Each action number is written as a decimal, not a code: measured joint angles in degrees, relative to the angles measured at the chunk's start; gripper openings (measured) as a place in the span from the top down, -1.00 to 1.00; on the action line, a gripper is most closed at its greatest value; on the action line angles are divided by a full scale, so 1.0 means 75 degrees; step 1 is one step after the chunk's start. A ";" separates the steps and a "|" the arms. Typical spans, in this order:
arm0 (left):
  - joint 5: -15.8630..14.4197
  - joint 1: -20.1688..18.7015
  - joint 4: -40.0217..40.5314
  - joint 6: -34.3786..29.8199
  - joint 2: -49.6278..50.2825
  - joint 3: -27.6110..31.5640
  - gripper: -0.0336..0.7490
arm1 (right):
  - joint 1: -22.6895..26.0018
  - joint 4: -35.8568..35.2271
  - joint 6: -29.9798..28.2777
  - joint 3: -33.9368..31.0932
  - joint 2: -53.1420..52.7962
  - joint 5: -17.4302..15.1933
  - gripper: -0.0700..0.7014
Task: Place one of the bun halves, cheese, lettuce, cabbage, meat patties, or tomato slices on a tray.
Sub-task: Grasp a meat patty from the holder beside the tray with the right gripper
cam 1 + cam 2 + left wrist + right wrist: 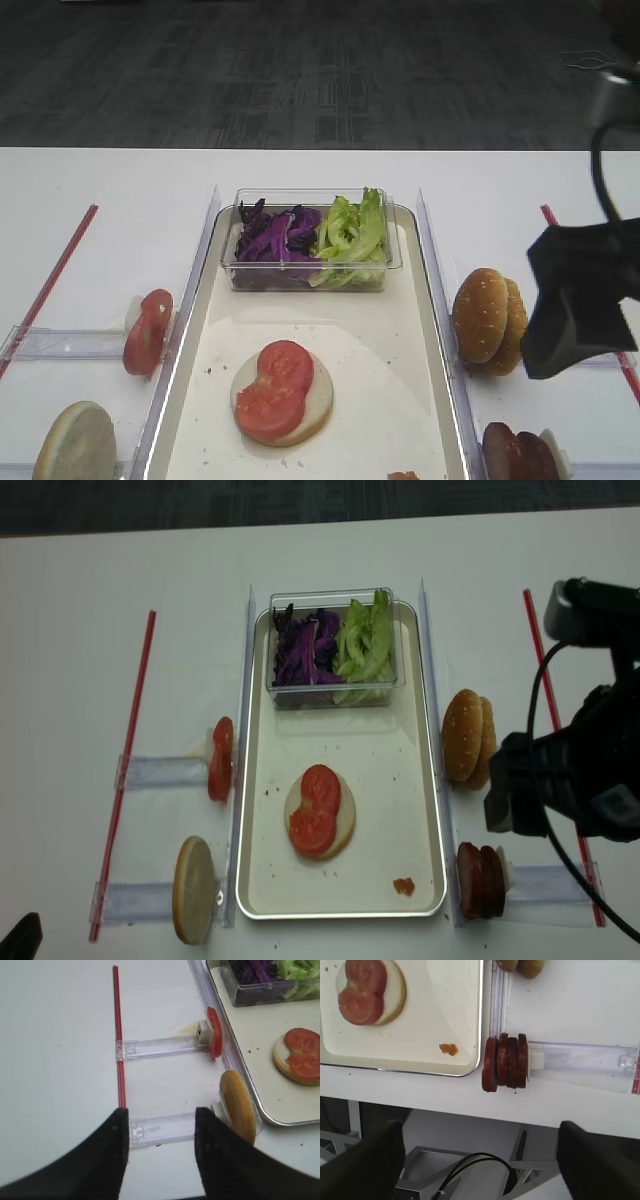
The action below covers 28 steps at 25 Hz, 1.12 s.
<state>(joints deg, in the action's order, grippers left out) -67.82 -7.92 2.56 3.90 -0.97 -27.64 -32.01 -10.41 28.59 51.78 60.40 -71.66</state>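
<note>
The cream tray [390, 340] holds a pale bun half [318, 400] topped with two tomato slices [278, 388]. Cabbage [275, 238] and lettuce [352, 232] fill a clear box at its far end. Sesame bun halves [488, 318] and meat patties [506, 1061] stand on edge right of the tray. A tomato slice [215, 1032] and a bun half [238, 1106] stand on its left. My right gripper [480, 1160] hangs open and empty, near the patties. My left gripper [160, 1130] is open and empty over the near left holder. Cheese is out of view.
Clear plastic holder rails [160, 1047] lie on both sides of the tray, with red strips [118, 1035] beyond them. An orange crumb [403, 886] lies in the tray's near right corner. The table's front edge [470, 1102] runs just below the patties.
</note>
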 joint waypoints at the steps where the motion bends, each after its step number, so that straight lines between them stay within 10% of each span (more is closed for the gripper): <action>1: 0.0000 0.0000 0.0000 0.0000 0.0000 0.0000 0.17 | -0.0126 0.0016 0.0073 0.0000 0.0132 0.0020 -0.80; 28: 0.0000 0.0000 0.0000 0.0000 0.0000 0.0000 0.17 | -0.0425 0.0037 0.0130 0.0000 0.1814 0.0685 -0.80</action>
<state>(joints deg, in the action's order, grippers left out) -67.82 -7.92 2.56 3.90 -0.97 -27.64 -35.20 -10.13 29.56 51.78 74.00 -66.52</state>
